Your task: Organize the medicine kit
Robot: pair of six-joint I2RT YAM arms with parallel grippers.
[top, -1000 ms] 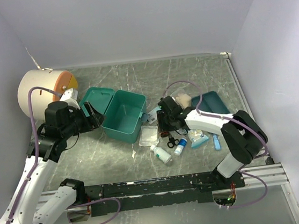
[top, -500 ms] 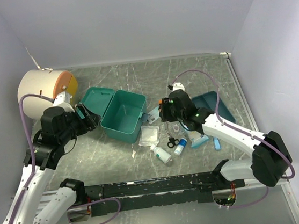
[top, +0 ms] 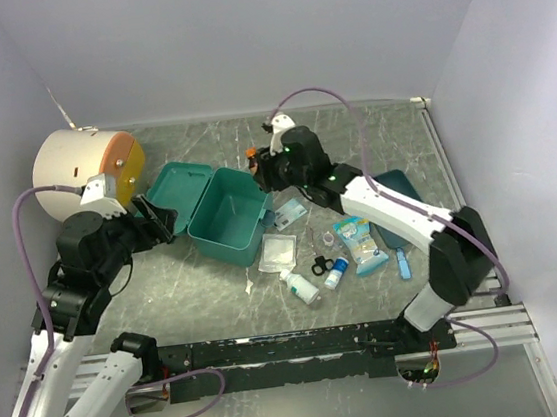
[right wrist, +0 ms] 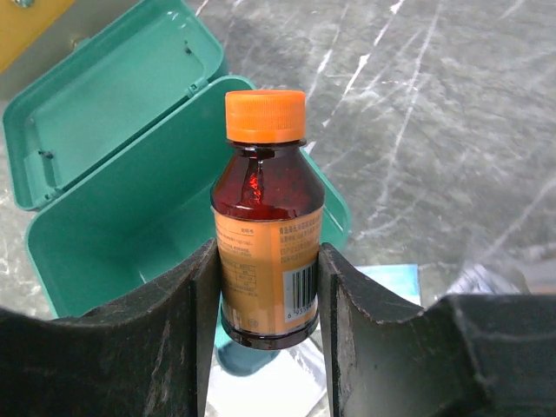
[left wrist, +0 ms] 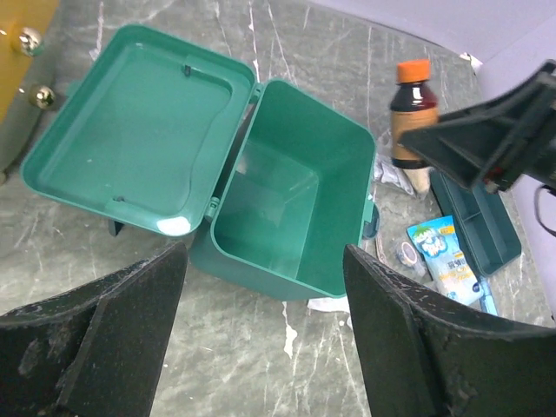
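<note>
The medicine kit (top: 231,214) is a teal box standing with its hinged lid (top: 178,188) laid back to the left; its inside shows bare in the left wrist view (left wrist: 295,200). My right gripper (top: 266,166) is shut on an amber bottle (right wrist: 265,226) with an orange cap, held upright in the air just beyond the box's far right corner (right wrist: 130,200). The same bottle (left wrist: 411,113) shows in the left wrist view. To the left of the lid my left gripper (top: 159,222) hangs open with nothing between its fingers (left wrist: 139,330).
A big cream cylinder with an orange face (top: 78,171) stands at the far left. A dark teal divided tray (top: 398,195) lies on the right. Between box and tray lie white packets (top: 276,252), a blue packet (top: 355,240), scissors (top: 320,264) and two small bottles (top: 303,288).
The right arm has lifted the amber bottle from the pile of items and carried it left and away, to the box's far corner. The left arm has drawn back a little to the left.
</note>
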